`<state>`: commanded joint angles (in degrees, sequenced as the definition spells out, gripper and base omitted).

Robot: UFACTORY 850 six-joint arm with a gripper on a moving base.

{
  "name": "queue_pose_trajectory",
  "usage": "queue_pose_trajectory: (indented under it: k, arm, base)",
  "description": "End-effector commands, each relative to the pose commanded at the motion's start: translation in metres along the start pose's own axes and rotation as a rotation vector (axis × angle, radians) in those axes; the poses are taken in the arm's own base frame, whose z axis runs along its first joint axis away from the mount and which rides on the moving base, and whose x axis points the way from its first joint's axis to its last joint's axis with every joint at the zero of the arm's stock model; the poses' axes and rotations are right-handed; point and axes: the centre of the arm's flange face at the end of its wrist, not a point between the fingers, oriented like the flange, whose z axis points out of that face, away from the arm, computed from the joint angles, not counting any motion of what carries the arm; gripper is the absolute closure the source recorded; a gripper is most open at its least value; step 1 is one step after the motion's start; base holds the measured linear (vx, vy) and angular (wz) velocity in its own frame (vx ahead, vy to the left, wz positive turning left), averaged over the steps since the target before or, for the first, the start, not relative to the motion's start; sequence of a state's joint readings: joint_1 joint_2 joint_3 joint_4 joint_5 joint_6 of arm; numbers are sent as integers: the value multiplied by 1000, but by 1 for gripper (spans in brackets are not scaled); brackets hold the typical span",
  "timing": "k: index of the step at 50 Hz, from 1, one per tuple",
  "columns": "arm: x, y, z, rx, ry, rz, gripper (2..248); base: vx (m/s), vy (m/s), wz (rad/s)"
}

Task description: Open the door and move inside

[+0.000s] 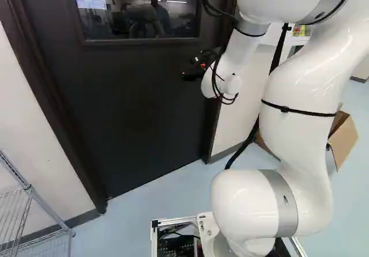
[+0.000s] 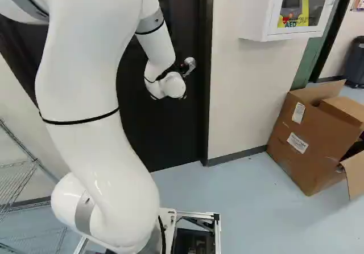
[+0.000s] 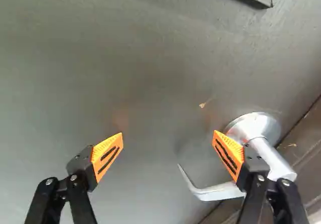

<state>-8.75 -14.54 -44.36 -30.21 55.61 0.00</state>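
gripper (image 3: 168,143) sits with jaws spread, one jaw overlapping the handle (image 3: 270,156) near the edge of the shut door (image 3: 145,68), can't tell if they touch. probably wide so it can hook the handle down.
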Motion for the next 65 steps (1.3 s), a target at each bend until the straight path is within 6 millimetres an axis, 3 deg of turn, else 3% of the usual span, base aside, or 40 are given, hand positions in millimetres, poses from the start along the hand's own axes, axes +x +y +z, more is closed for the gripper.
queue_pose_trajectory:
  k: [47, 65]
  arm:
    - [-53, -5, 3, 12, -94, 46, 3]
    - [-56, -5, 3, 12, -99, 49, 3]
  base:
    - [0, -2, -4]
    - [0, 0, 0]
